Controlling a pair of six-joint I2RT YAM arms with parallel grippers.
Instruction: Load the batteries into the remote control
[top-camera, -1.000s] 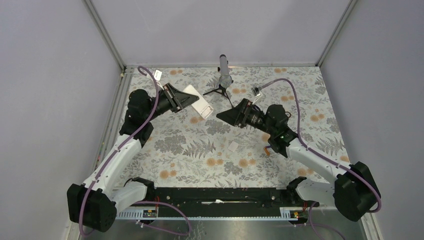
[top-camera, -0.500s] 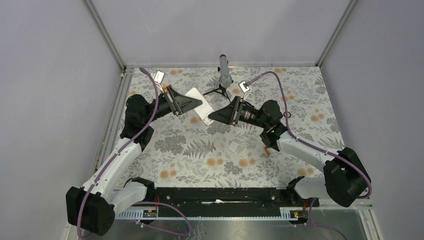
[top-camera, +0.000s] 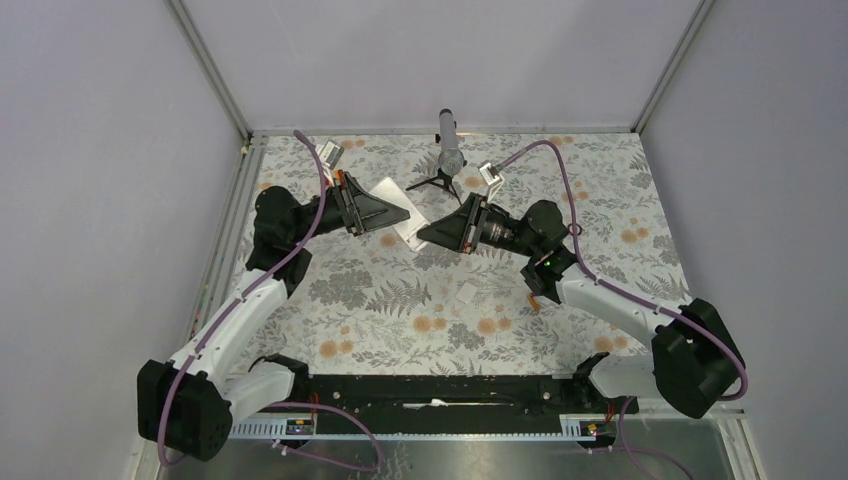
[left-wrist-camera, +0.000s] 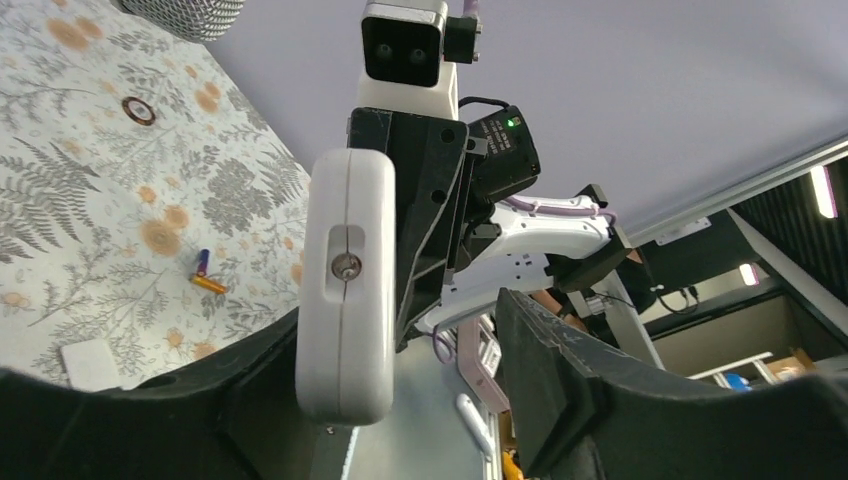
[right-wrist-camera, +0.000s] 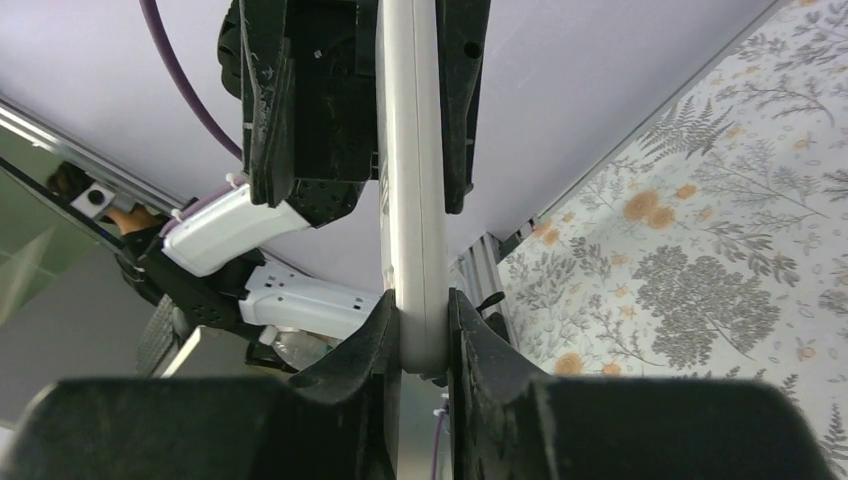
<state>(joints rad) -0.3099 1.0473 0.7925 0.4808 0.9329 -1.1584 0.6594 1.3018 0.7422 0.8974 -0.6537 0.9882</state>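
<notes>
The white remote control (top-camera: 390, 190) hangs in the air between the two arms at the back middle of the table. My right gripper (right-wrist-camera: 422, 335) is shut on its near end, with the remote (right-wrist-camera: 410, 200) edge-on between the pads. My left gripper (left-wrist-camera: 420, 385) stands open around the other end. The remote (left-wrist-camera: 345, 290) rests against its left finger, while the right finger (left-wrist-camera: 545, 380) is clear of it. Two batteries, one orange (left-wrist-camera: 210, 285) and one blue-purple (left-wrist-camera: 203, 263), lie together on the floral mat by the right arm (top-camera: 537, 300).
A small flat white cover (top-camera: 467, 293) lies on the mat in the middle. A grey microphone on a black tripod (top-camera: 449, 152) stands at the back centre, just behind the grippers. Grey walls close in the table on three sides.
My right gripper moved left to the remote and shut on it. My left gripper, which was shut on the remote, has opened.
</notes>
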